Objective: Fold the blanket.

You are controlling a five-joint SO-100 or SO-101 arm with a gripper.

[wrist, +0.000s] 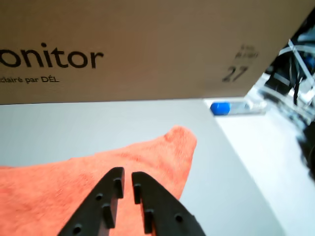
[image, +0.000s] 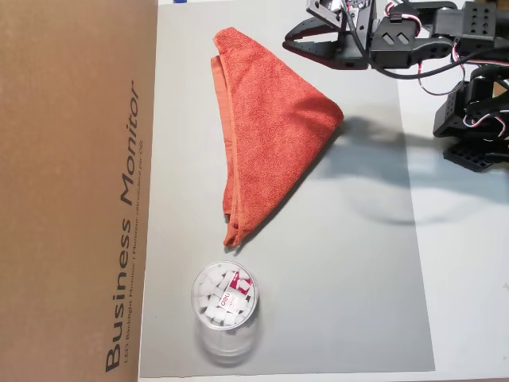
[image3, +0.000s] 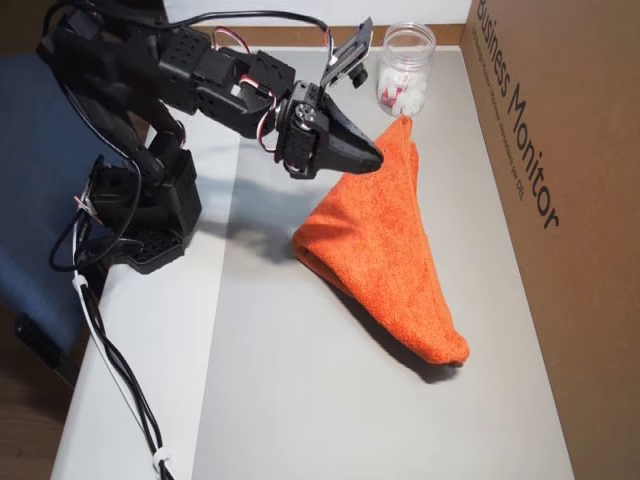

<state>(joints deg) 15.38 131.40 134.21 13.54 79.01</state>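
Observation:
The orange-red blanket (image: 270,127) lies on the grey mat (image: 342,278), folded into a triangle with hemmed edges along its left side in an overhead view. It also shows in the wrist view (wrist: 54,191) and in an overhead view (image3: 385,240). My black gripper (image: 290,41) hangs above the mat beside the blanket's upper corner, off the cloth. In the wrist view my gripper (wrist: 127,174) has its fingers nearly touching, with nothing between them. In an overhead view my gripper (image3: 372,160) hovers beside the blanket's edge far from the jar end.
A tall cardboard box (image: 71,191) marked "Business Monitor" walls one side of the mat and fills the back of the wrist view (wrist: 147,44). A clear jar (image: 225,306) of white pieces stands by one blanket tip. The arm base (image3: 140,210) sits off the mat.

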